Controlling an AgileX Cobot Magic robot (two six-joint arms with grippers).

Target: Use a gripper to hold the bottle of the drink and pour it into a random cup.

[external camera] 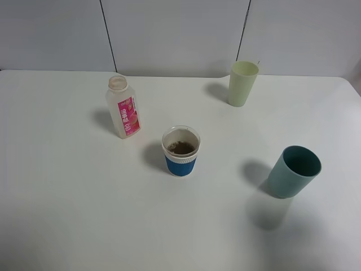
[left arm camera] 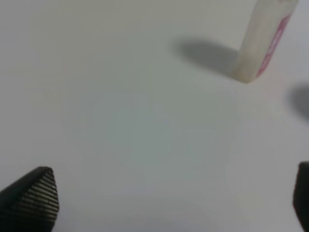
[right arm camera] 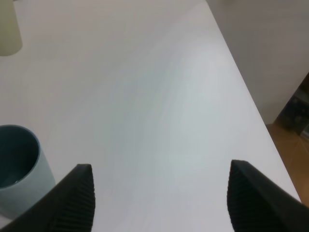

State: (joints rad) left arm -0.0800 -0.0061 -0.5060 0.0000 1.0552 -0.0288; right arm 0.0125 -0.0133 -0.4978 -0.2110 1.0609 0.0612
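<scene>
Bottle standing uncapped left of the blue-sleeved cup; both grippers spread wide and empty.

In the high view no arm is visible. The bottle of the drink (external camera: 123,114) stands upright on the white table (external camera: 67,214), left of centre, apart from the cup (external camera: 181,151), which holds brown liquid. A pale green cup (external camera: 243,83) stands at the rear right, a teal cup (external camera: 294,171) at front right. The left gripper (left arm camera: 174,198) shows only its fingertips (left arm camera: 34,198), wide apart, with the bottle's upper part cut off at the frame edge and blurred. The right gripper (right arm camera: 161,200) is likewise spread over bare table just beside the teal cup.
</scene>
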